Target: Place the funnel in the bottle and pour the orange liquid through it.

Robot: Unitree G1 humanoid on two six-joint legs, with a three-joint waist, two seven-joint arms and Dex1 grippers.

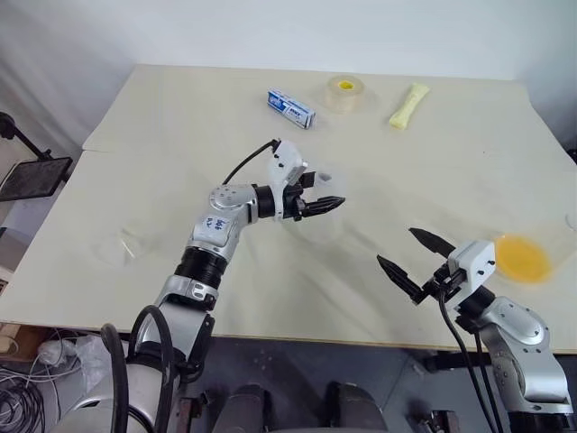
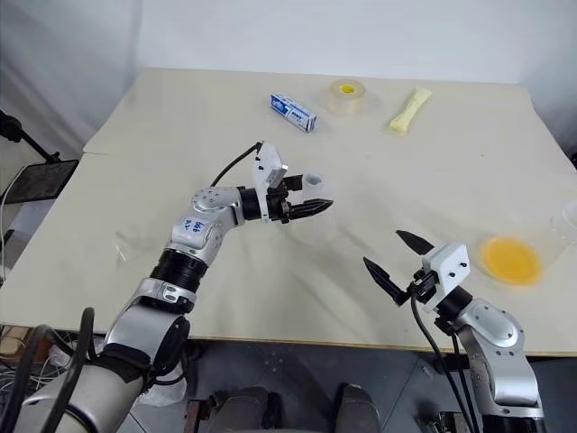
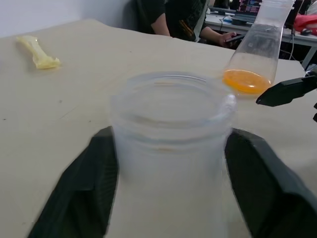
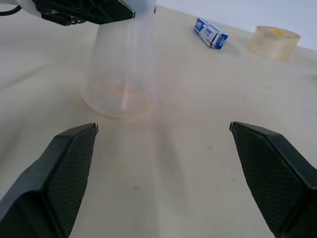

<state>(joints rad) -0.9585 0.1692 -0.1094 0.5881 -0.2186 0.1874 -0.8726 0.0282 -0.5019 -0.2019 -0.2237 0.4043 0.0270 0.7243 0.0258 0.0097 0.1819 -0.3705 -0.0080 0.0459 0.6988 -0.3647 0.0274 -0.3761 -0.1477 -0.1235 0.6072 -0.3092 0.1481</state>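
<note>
The bottle (image 3: 168,134) could be tipped over if the left hand (image 1: 325,191), set around its narrow neck, is drawn away askew, because the neck is caught on both sides. The bottle's base is seen resting on the worktop (image 1: 433,135), directly ahead of the right hand (image 1: 401,248). The bottle's mouth is bare, so liquid poured now would likely be received through the rim and into the bottle.

A 2nd risk is judged around the orange liquid (image 3: 246,80): it is kept in a clear tapered vessel (image 3: 257,44) just beside the right hand, on its outer side, and could be knocked by a careless reach.

Whether the neck is clamped by the left hand or merely flanked cannot be told. The right hand is spread wide with its 2 fingers well apart; nothing is held or touched by it.
</note>
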